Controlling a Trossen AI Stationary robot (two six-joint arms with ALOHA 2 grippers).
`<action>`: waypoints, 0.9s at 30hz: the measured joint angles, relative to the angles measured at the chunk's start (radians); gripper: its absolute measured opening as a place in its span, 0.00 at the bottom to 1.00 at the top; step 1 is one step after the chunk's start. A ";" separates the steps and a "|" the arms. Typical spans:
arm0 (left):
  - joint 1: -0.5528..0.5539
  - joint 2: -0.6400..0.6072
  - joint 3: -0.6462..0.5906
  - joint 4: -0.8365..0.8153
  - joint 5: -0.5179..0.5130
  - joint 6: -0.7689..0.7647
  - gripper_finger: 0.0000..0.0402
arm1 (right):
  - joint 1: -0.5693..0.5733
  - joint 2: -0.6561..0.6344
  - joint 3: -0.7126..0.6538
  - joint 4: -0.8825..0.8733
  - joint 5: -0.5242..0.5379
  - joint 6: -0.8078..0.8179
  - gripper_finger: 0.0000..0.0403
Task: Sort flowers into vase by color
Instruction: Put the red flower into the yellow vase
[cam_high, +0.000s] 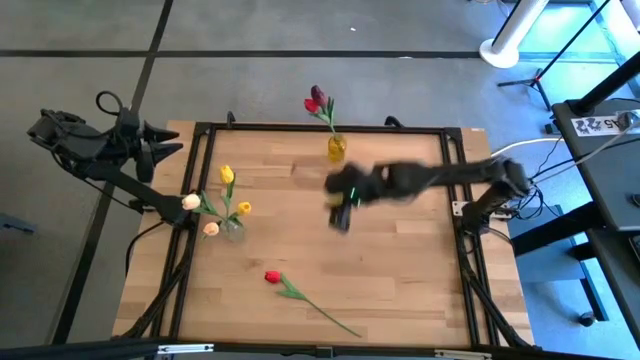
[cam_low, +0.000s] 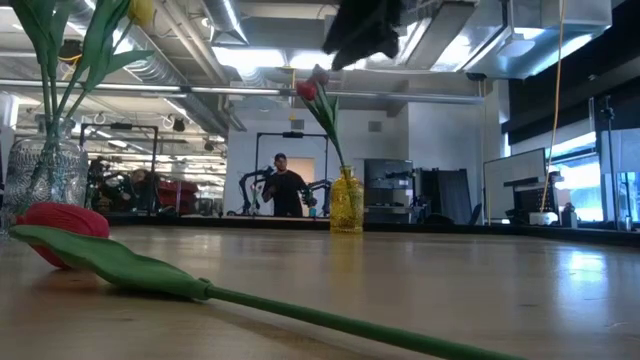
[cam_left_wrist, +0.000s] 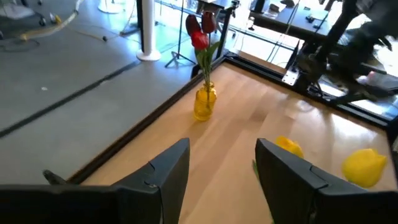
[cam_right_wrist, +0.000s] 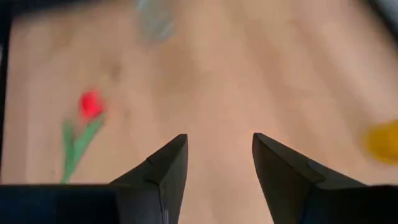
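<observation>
The right gripper (cam_high: 340, 215) hangs mid-tabletop, fingers parted and empty. The left gripper (cam_high: 170, 142), open, waits off the far left corner. A red tulip (cam_high: 272, 277) lies near the front edge.

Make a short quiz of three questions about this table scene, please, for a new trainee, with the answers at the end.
1. True or false: the red tulip lying on the table is already in a vase.
2. Which vase holds the red and maroon flowers?
A. the clear vase
B. the yellow vase
C. neither
3. Fill in: the right gripper hangs over the middle of the table and holds ____.

Key
1. False. It lies flat on the wood near the front edge.
2. B.
3. Nothing. Its fingers are apart, with bare table between them. The left gripper waits off the table's left corner.
</observation>
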 joint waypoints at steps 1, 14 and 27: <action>0.000 0.000 0.000 0.000 -0.006 0.015 0.45 | 0.046 0.030 0.000 0.023 0.012 -0.006 0.45; 0.000 0.000 0.000 0.000 -0.022 0.134 0.45 | 0.304 0.408 -0.001 0.468 0.079 0.135 0.45; 0.000 0.000 0.000 0.000 -0.063 0.005 0.45 | 0.362 0.585 0.000 0.714 0.016 0.071 0.45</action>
